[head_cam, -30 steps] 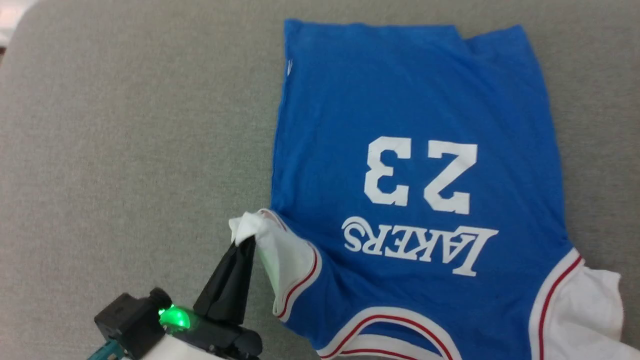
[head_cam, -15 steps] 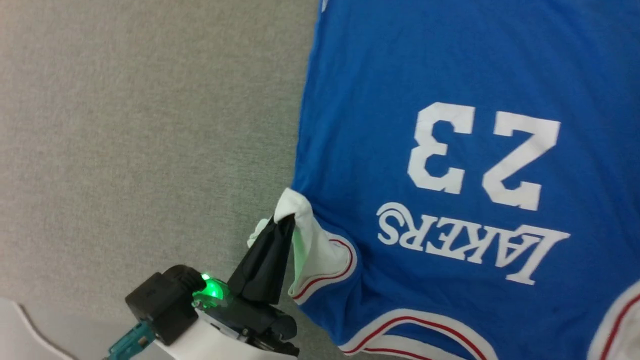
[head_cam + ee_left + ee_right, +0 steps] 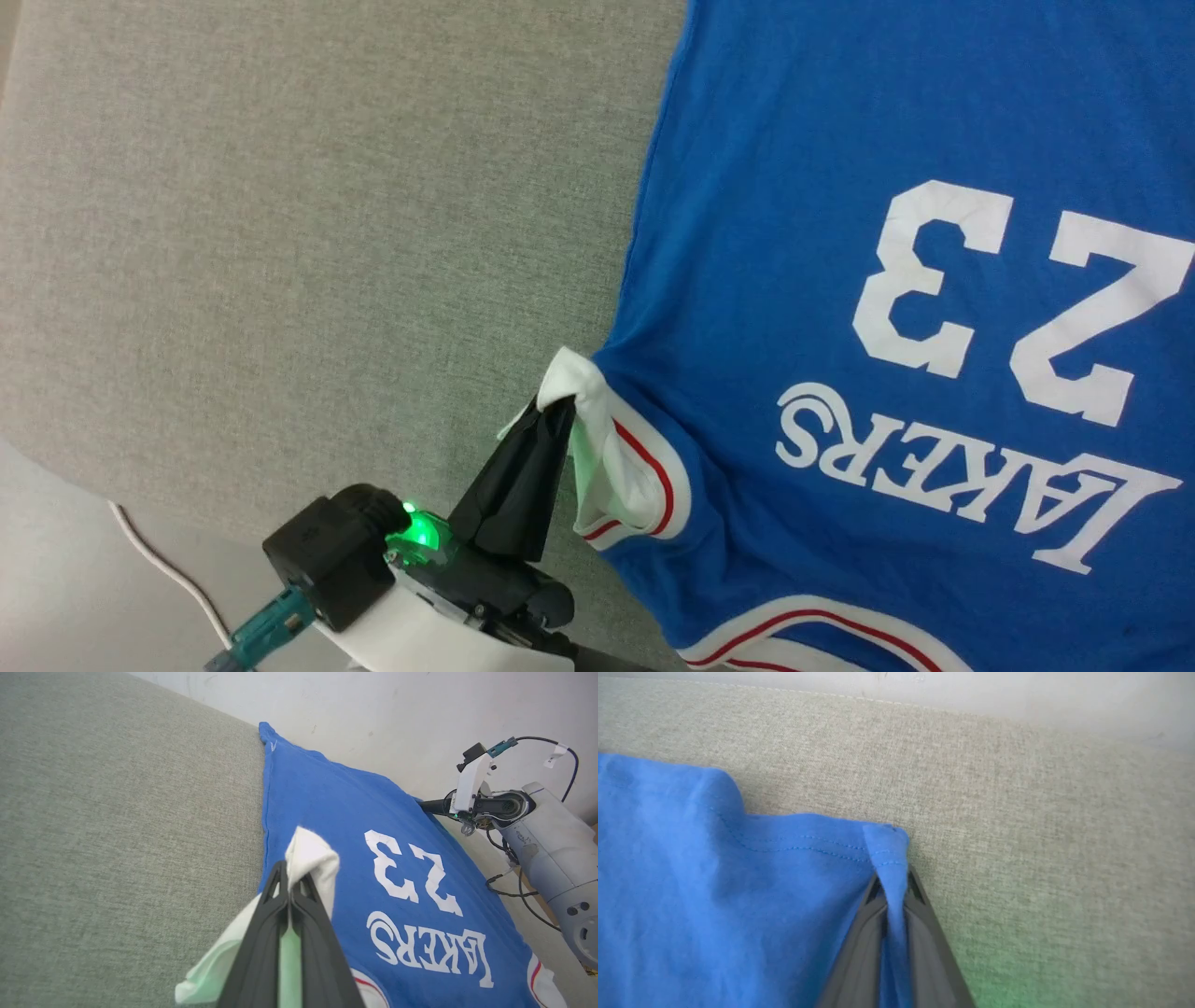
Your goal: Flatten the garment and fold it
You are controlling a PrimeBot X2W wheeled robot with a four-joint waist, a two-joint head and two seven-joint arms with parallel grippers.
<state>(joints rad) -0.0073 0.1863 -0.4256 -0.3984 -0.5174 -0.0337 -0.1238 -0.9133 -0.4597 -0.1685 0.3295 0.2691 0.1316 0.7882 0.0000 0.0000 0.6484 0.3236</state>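
Observation:
The royal-blue garment (image 3: 794, 233) lies print side up on the grey cushion, with "23" and "LAKERS" upside down in the head view. My left gripper (image 3: 558, 406) is shut on the garment's white sleeve (image 3: 607, 457), bunching it beside the red-and-white trim. The left wrist view shows the sleeve (image 3: 312, 851) folded over the closed left gripper (image 3: 290, 882). Far across the garment (image 3: 327, 807), my right gripper (image 3: 422, 805) meets the hem corner. In the right wrist view the right gripper (image 3: 892, 884) is shut on that blue hem corner (image 3: 885, 847).
The grey fabric surface (image 3: 280, 233) spreads wide to the left of the garment. Its near edge curves at lower left, with pale floor (image 3: 56, 579) and a white cable (image 3: 159, 565) beyond. A pale wall (image 3: 373, 709) runs behind the far edge.
The head camera has shifted, so the garment sits further right and the surface's near edge and floor have come into the picture. My left gripper stays shut on the white sleeve.

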